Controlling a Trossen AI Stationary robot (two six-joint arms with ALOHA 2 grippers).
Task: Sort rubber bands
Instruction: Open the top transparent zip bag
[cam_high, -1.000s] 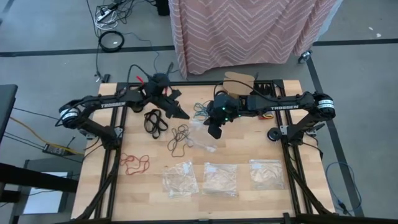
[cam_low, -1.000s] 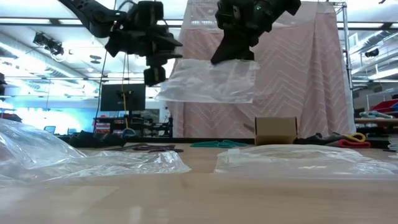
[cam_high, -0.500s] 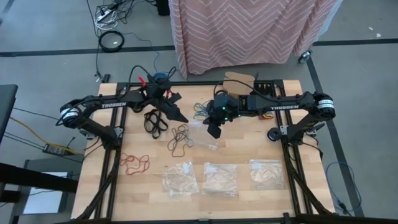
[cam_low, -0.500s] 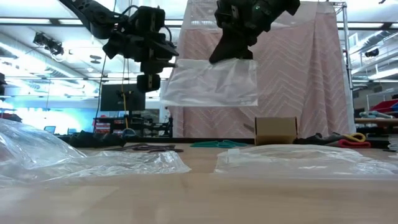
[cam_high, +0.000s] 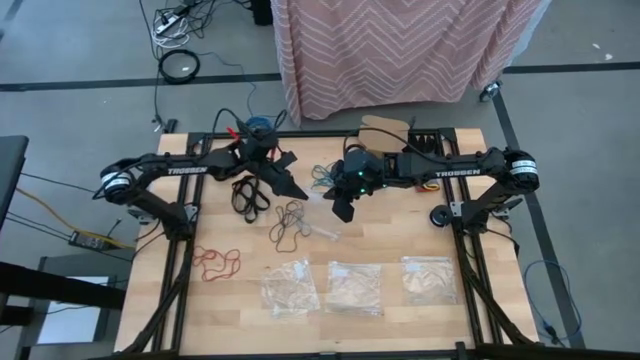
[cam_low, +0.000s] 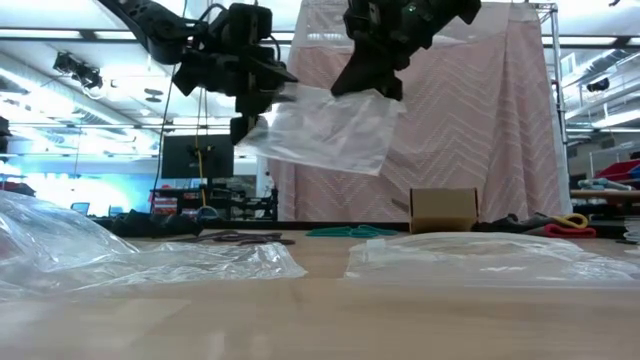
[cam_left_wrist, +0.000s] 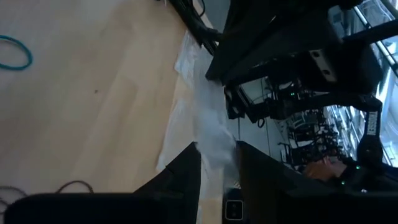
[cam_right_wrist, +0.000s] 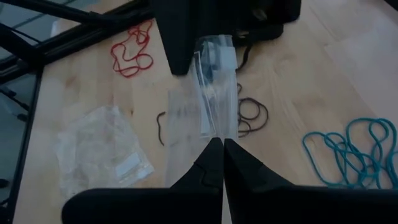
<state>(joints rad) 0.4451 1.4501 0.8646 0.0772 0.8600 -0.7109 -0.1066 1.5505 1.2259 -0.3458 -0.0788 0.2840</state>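
A clear plastic bag (cam_low: 325, 125) hangs above the middle of the table, with my right gripper (cam_right_wrist: 222, 140) shut on it. My left gripper (cam_left_wrist: 216, 147) is open, its fingers standing on either side of the bag's other edge (cam_left_wrist: 211, 124). On the wood lie the rubber bands: a black cluster (cam_high: 248, 193), a dark brown one (cam_high: 288, 222) under the bag, a teal one (cam_high: 322, 177) and a red one (cam_high: 215, 262). My right gripper pinches the bag's near edge (cam_right_wrist: 219, 127) between its two shut fingers, slanting down from the table's right side. The bag is lifted clear of the table and hangs tilted and slack. My left gripper: I cannot tell whether its fingers (cam_left_wrist: 186, 168) touch the bag between them.
Three more clear bags (cam_high: 290, 288) (cam_high: 355, 288) (cam_high: 428, 278) lie in a row near the front edge. A small cardboard box (cam_low: 443, 210) stands at the far edge. A pink zigzag cloth (cam_low: 480, 120) hangs behind the table.
The bag has tipped: it hung squarely below my right gripper and now slants, with the corner toward my left gripper raised.
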